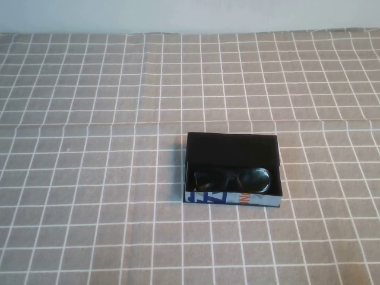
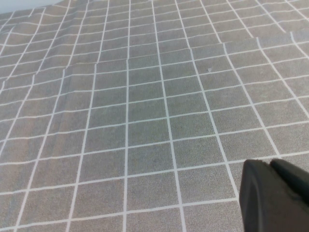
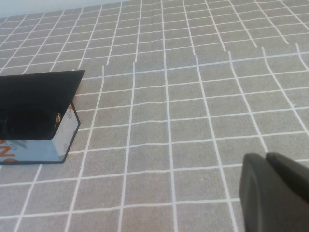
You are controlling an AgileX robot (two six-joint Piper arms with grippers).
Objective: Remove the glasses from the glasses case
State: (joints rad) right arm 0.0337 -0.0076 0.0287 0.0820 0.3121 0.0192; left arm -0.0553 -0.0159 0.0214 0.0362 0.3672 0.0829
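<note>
The glasses case [image 1: 233, 146] is an open black box with a white front side printed in blue and orange, a little right of the table's middle. The black glasses [image 1: 233, 179] lie inside it along the near wall. In the right wrist view the case [image 3: 38, 87] shows off to one side, the glasses [image 3: 29, 123] dark inside it. My right gripper [image 3: 268, 157] is shut and empty, hovering over bare cloth well away from the case. My left gripper [image 2: 268, 163] is shut and empty over bare cloth. Neither gripper shows in the high view.
A grey tablecloth with a white grid [image 1: 95, 178] covers the whole table, with a fold line across the middle. A pale wall [image 1: 190, 15] runs along the far edge.
</note>
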